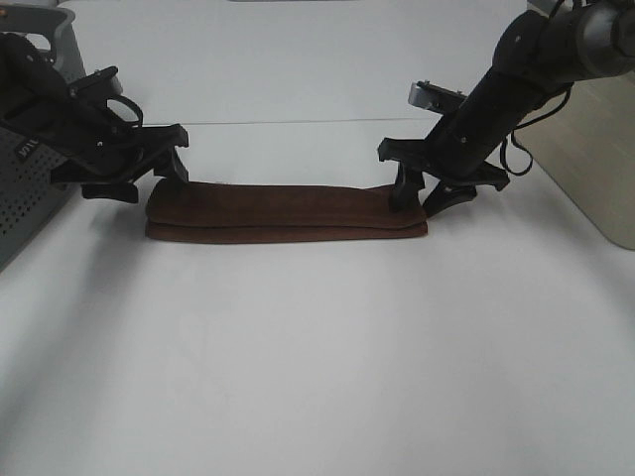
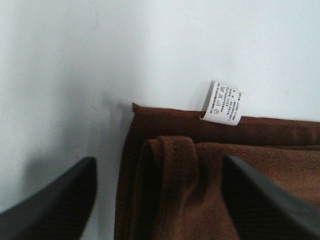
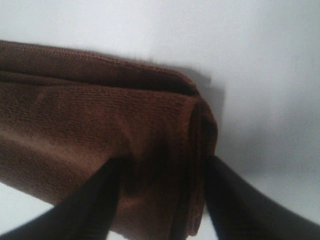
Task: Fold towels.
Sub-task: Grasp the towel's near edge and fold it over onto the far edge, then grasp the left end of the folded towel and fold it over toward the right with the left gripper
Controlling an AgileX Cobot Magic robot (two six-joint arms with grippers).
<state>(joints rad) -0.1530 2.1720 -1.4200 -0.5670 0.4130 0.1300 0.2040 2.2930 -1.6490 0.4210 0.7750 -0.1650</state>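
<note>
The dark reddish-brown towel (image 1: 288,210) lies folded into a long narrow strip across the middle of the white table (image 1: 317,377). My left gripper (image 1: 142,178) is open and empty just above the strip's left end. The left wrist view shows that end of the towel (image 2: 170,150), with its white tag (image 2: 223,102) at the hem, between the spread fingers of the gripper (image 2: 159,200). My right gripper (image 1: 424,198) is low at the strip's right end, its jaws open and straddling the folded end. The right wrist view shows the gripper (image 3: 162,200) there, with the towel (image 3: 90,120) lying between the fingers.
A grey perforated unit (image 1: 25,198) stands at the left edge of the table. A beige panel (image 1: 595,169) stands at the right edge. Bare white table lies in front of and behind the towel.
</note>
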